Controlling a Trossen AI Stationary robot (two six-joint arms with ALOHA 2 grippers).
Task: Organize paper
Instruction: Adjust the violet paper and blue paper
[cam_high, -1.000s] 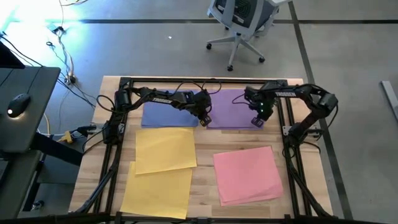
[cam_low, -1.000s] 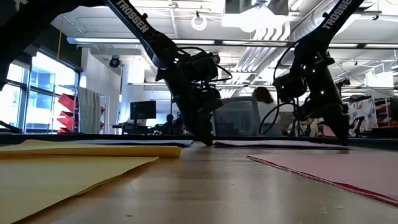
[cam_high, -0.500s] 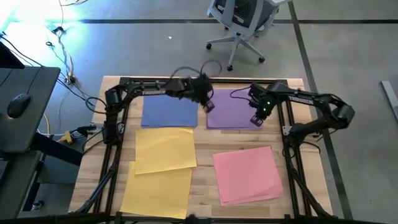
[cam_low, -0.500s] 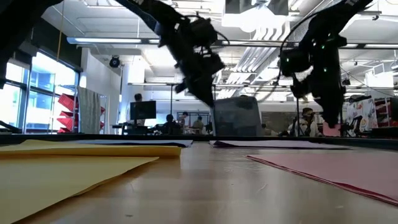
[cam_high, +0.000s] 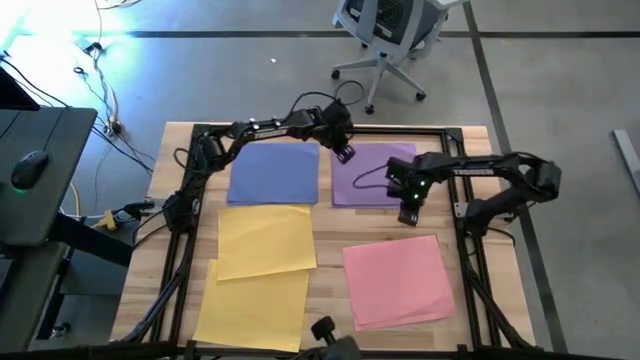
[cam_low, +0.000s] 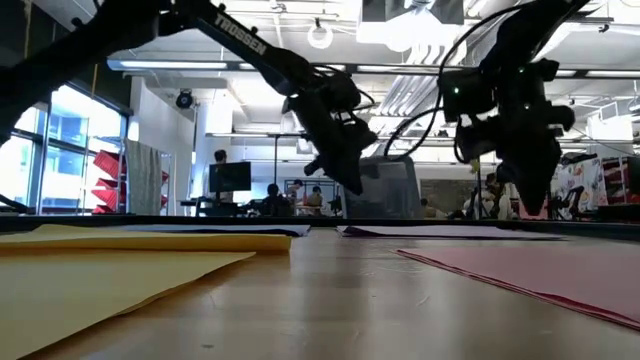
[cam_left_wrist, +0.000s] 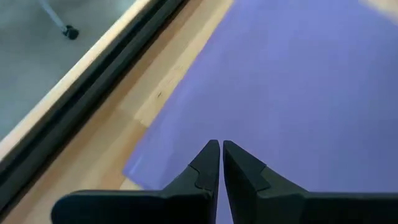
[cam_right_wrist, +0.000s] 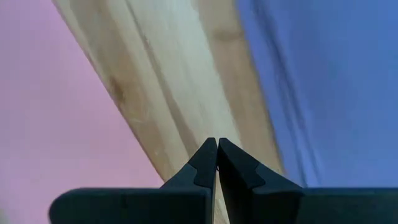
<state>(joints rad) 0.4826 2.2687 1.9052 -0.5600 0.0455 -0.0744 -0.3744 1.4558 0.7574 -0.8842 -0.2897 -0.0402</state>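
Nearest the table's front edge lie two yellow sheets, the upper one overlapping the lower and skewed against it, so this colour is grouped but not squared. Beside them, the pink sheets form a pile whose edges fan slightly at the near corner. Beyond the pink pile, the right gripper hangs above the bare wood strip between pink and purple; its fingers are pressed together and carry nothing. Farther back, the blue sheet and the purple sheet lie flat side by side, just apart, against the table's far frame. The left gripper hovers over the far corner of the purple sheet, fingers likewise clenched and empty.

Judged from this layout, sorting by colour appears finished: four separate groups, none mixed. What seems to remain is tidying, chiefly aligning the yellow pair and evening the pink edges. Both arms are lifted clear of the paper.
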